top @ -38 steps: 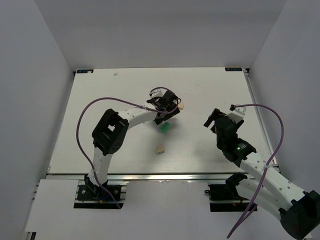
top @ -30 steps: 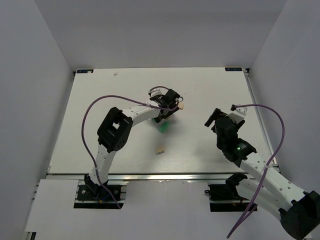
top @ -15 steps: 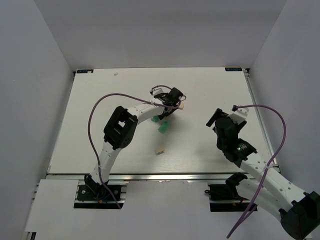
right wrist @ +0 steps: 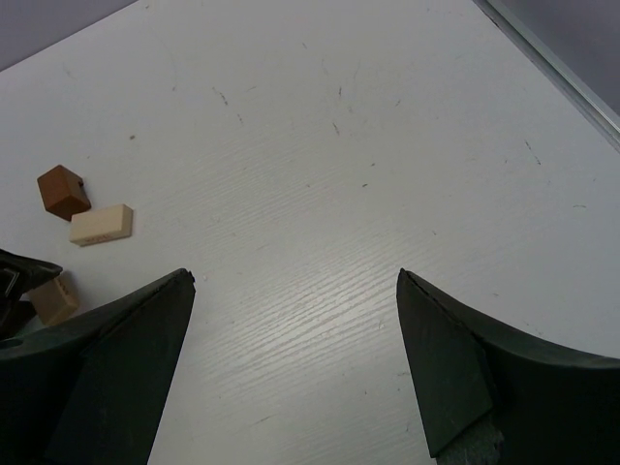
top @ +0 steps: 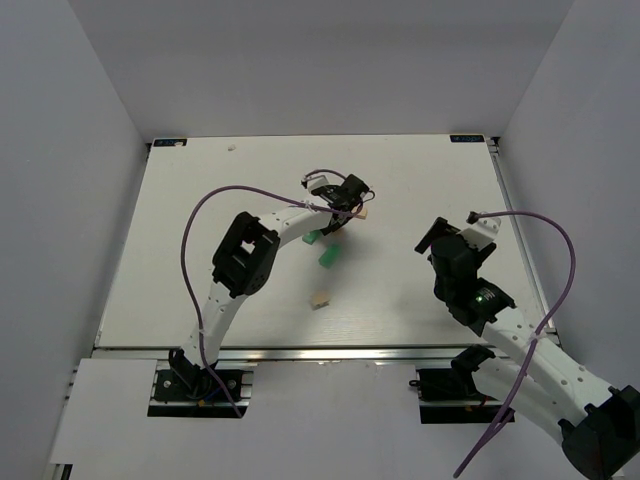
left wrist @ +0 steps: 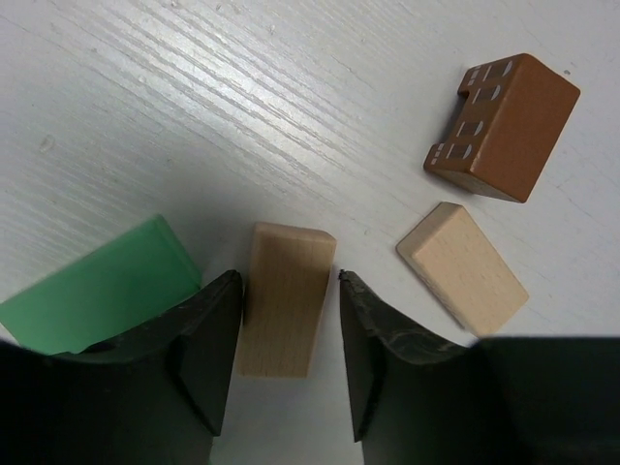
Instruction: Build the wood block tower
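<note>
In the left wrist view a light tan block (left wrist: 283,308) lies flat on the table between the jaws of my left gripper (left wrist: 289,278). The left pad touches its side; a thin sliver of table shows at the right pad. A mint-green block (left wrist: 97,291) lies just outside the left finger. Farther ahead lie a second tan block (left wrist: 462,268) and a dark brown block (left wrist: 504,126). From above, my left gripper (top: 340,200) is at the table's middle back. My right gripper (top: 452,230) hangs open to the right, over bare table.
Two green blocks (top: 327,257) (top: 313,238) lie just in front of the left gripper. A lone tan block (top: 319,298) lies nearer the front edge. The right wrist view shows the brown block (right wrist: 63,191) and a tan block (right wrist: 101,224) at far left.
My left gripper has moved slightly back, and its jaws have narrowed from wide open to nearly touching both sides of the tan block. The right arm has barely moved.
</note>
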{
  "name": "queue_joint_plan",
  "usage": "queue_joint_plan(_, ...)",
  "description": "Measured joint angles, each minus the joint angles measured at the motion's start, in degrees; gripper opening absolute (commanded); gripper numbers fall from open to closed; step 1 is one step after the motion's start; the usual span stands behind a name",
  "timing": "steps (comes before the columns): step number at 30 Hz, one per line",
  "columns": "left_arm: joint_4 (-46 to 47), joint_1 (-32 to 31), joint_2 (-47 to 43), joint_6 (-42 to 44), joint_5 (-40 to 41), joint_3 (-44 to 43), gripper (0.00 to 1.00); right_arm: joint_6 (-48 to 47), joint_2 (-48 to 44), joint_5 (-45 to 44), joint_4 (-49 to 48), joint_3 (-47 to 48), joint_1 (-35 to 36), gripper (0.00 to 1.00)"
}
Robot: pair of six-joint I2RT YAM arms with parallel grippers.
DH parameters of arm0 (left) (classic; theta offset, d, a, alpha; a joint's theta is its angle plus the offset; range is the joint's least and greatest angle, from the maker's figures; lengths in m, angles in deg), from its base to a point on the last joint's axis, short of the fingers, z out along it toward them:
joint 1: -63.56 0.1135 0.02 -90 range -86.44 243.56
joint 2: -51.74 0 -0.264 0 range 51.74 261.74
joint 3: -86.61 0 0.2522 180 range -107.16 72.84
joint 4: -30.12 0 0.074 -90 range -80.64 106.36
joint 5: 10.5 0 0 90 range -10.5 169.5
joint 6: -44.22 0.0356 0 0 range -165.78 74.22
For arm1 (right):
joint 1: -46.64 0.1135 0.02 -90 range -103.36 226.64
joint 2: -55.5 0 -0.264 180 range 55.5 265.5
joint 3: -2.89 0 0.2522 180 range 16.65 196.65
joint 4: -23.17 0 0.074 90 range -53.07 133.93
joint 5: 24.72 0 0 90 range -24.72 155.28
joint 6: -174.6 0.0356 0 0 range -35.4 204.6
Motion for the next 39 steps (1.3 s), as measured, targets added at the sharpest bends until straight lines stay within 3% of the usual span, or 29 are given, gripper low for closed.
queue_joint_plan(9, 1.62, -0.11, 0.79, 8.46, 1.29, -0.44, 0.50, 0.42, -1.29, -0.79, 0.02, -1.05, -0.15, 0.89)
queue_joint_plan(12, 2.43, -0.11, 0.87, 12.61, 1.36, -0.44, 0.36, 0.46, -1.29, -1.05, 0.02, -1.05, -0.24, 0.89)
queue_joint_plan(13, 2.67, -0.11, 0.87, 13.86, 1.36, -0.42, 0.24, 0.50, -1.29, -1.16, 0.02, -1.05, -0.24, 0.89)
queue_joint_plan(17, 4.15, -0.11, 0.87, 19.41, 1.09, -0.33, 0.14, 0.55, -1.29, -1.16, 0.02, -1.05, -0.26, 0.89)
queue_joint_plan(26, 8.61, -0.07, -2.86, 35.21, -2.34, 0.46, 0.10, -0.09, -0.81, -1.01, -1.16, -1.73, -0.26, 0.89)
queue_joint_plan(28, 8.92, 0.04, -5.68, 37.64, -2.95, 0.90, 0.00, -0.37, 0.15, -0.81, -1.27, -1.81, -0.31, 0.89)
queue_joint_plan(34, 13.05, 2.21, -21.09, 41.90, -5.84, 14.19, 0.00, -0.72, 2.93, -0.20, -1.55, -1.79, -0.31, 0.89)
queue_joint_plan(39, 16.44, 10.67, -32.04, 44.65, -9.07, 29.07, 0.01, -1.42, 3.15, 0.02, -1.66, -1.79, -0.33, 0.89)
